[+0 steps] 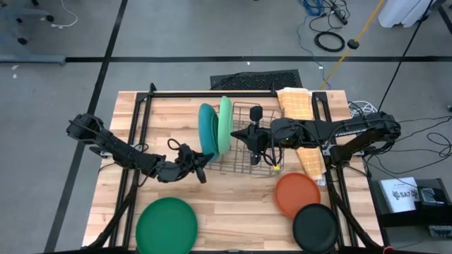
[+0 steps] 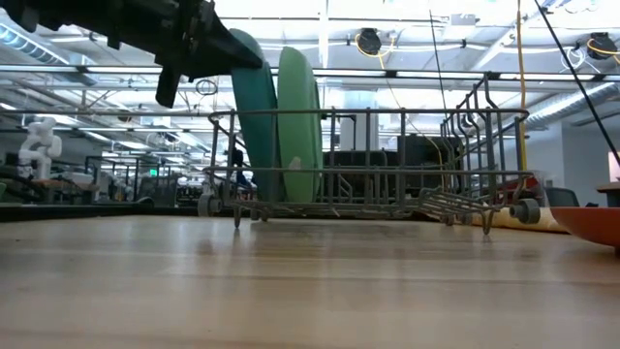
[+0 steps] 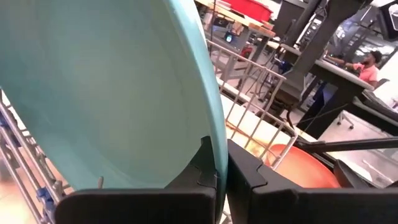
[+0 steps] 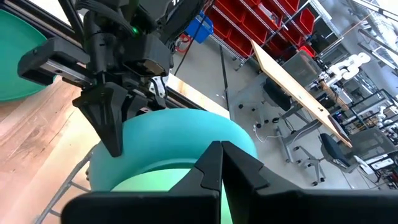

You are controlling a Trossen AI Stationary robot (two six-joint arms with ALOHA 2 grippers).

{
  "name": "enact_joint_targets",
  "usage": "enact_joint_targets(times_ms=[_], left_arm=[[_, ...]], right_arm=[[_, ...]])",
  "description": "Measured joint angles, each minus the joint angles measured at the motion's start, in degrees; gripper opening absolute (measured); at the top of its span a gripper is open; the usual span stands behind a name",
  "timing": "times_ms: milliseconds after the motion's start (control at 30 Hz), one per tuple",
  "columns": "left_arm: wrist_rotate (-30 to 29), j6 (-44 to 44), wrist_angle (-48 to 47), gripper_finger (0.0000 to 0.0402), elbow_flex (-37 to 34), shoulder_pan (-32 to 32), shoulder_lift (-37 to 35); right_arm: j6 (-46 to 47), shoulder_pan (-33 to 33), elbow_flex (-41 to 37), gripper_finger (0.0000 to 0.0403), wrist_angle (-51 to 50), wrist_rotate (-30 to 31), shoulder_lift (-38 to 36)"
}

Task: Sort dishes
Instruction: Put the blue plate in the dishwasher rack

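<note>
Two plates stand on edge in the grey wire rack [image 1: 258, 154], their lower rims down between its wires: the teal plate [image 1: 207, 127] [image 2: 254, 126] and, right of it, the light green plate [image 1: 225, 121] [image 2: 298, 121]. My left gripper [image 1: 201, 168] [image 3: 216, 177] is shut on the teal plate. My right gripper [image 1: 240, 134] [image 4: 221, 152] hovers over the rack beside the light green plate [image 4: 155, 186], fingers shut. The dark green plate [image 1: 167, 224], orange plate [image 1: 297, 194] and black plate [image 1: 315, 227] lie flat on the table. My left gripper pinches the teal plate's rim [image 3: 216, 146] between its two fingers [image 3: 249, 177], at the plate's upper near side [image 2: 242, 58]. It comes from the table's left. The plate stands upright with its lower edge in the rack. My right gripper: I cannot tell whether its shut fingers touch the light green plate.
A folded yellow-orange cloth [image 1: 295, 104] lies by the rack's far right corner, and more of it [image 1: 311, 161] under my right arm. The black frame rails [image 1: 141, 134] run along both table sides. Bare wood [image 1: 233, 212] shows between the dark green and orange plates.
</note>
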Motion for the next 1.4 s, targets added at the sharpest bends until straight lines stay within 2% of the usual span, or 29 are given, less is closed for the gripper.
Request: enact_joint_targets(times_ms=[200, 567, 967, 1400], left_arm=[[2.0, 8.7, 8.1, 0.0012, -0.2, -0.4, -0.2], [5.3, 14.6, 8.9, 0.0012, -0.1, 0.3, -3.0], [8.1, 5.9, 5.6, 0.0012, -0.1, 5.0, -3.1], [8.3, 2.6, 3.4, 0.0012, 0.0, 5.8, -3.0]], right_arm=[[0.0, 0.0, 0.0, 0.0003, 0.0, 0.0, 0.0], [3.6, 0.3, 0.0, 0.0003, -0.1, 0.0, 0.0], [9.1, 2.5, 0.0, 0.0003, -0.1, 0.0, 0.0], [14.7, 3.0, 0.0, 0.0003, 0.5, 0.1, 0.0]])
